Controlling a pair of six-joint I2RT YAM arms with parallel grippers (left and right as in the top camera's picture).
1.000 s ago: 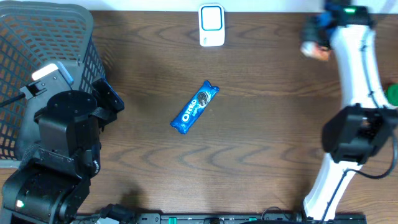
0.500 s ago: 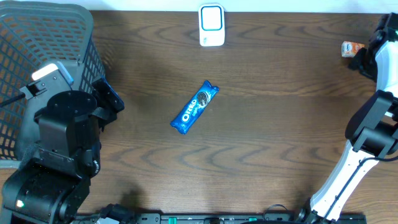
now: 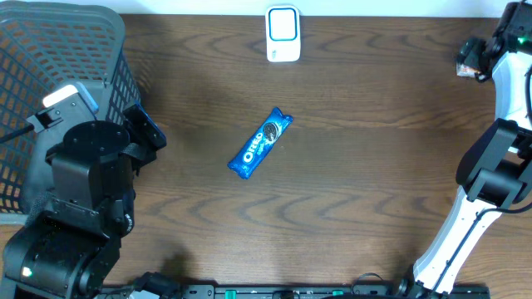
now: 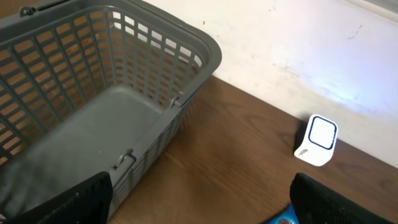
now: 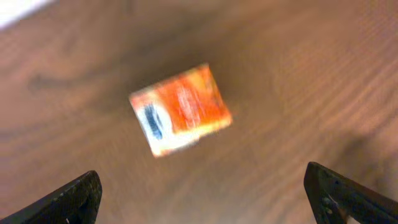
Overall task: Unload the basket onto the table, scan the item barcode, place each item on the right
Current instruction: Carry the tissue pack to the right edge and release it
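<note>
While both arms sit at the table [image 3: 357, 191] with fingers spread wide, nothing is in either grip. Left gripper [image 4: 208, 198] is nearest, on the near-left side, jaws fully apart and empty, with the wrist view looking over the grey basket [image 4: 106, 112]. The basket sits at the left edge, upright, and the part of its floor in view is bare. Mid-table lies the blue Oreo pack [image 3: 261, 143], flat, set diagonally, well apart from both grippers; its blue corner just shows at the bottom edge of the left wrist view. Further back, the white scanner [image 3: 283, 33] stands at the far edge, centre, its face showing a blue-rimmed window. At the far-right corner is the small orange box [image 5: 180, 118], lying on the wood. The right gripper [image 5: 214, 199] hangs above it, jaws wide, both tips clear of the box, no contact. The right wrist frame is motion-blurred, so the box's print is unreadable and I can't tell where its barcode is.
</note>
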